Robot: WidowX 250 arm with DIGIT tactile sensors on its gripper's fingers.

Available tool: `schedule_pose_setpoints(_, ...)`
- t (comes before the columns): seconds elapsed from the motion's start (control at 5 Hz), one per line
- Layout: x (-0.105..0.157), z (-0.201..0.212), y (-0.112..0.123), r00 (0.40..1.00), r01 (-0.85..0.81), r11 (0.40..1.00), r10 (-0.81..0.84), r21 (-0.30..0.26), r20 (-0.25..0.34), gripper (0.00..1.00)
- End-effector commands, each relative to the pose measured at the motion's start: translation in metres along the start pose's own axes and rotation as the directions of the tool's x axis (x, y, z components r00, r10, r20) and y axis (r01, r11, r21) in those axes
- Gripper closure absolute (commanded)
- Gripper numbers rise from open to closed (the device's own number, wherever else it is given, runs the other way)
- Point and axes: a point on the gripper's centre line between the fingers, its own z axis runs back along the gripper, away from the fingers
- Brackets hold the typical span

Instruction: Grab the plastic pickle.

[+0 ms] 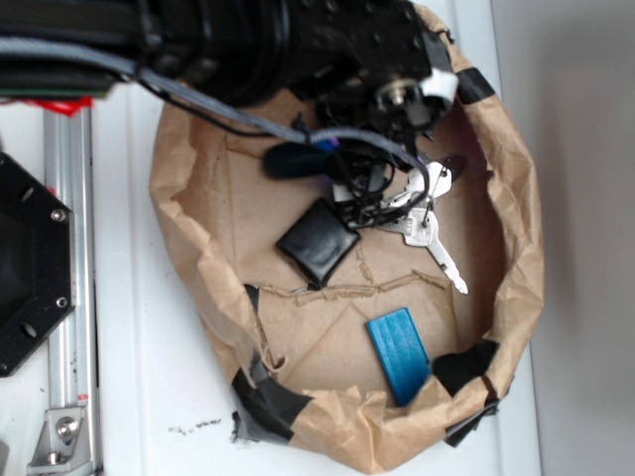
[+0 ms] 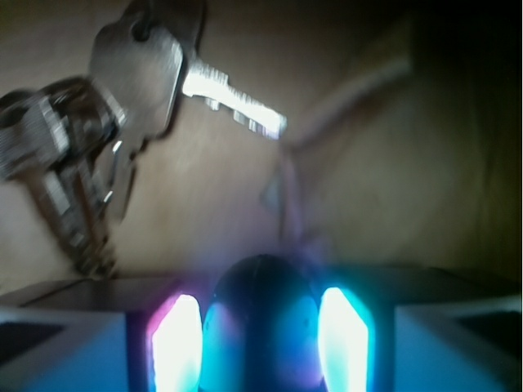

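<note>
My tool point(image 2: 260, 339) sits low inside the paper bag, and in the wrist view the plastic pickle point(image 2: 260, 306) fills the gap between my two glowing fingers point(image 2: 176, 343), its rounded dark end pressed against both, so I have it clamped. From the exterior view the same pickle point(image 1: 290, 160) shows as a dark green oblong at the back of the bag, just under my arm and cables. I count one pickle, one black square pouch point(image 1: 318, 241) near the middle, one blue block point(image 1: 399, 354) toward the front rim, and one bunch of keys point(image 1: 425, 220) to the pickle's right; the keys point(image 2: 98, 131) hang blurred ahead of me. Everything lies on creased brown paper, the bag point(image 1: 516, 248) rolled down and patched with black tape, on a white bench point(image 1: 169, 397) beside a metal rail.
</note>
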Motion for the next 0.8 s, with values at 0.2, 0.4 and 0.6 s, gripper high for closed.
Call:
schedule_pose_setpoints(0.2, 0.012, 0.113, -0.045, 0.989, -0.067, 0.998, 0.066, -0.003, 0.133, 1.0)
schedule_pose_setpoints(0.4, 0.0, 0.116, -0.059, 0.988, 0.028, 1.0, -0.03, 0.011, 0.151, 1.0)
schedule_pose_setpoints(0.6, -0.009, 0.107, -0.065, 0.987, 0.028, 0.999, -0.033, 0.035, 0.157, 1.0)
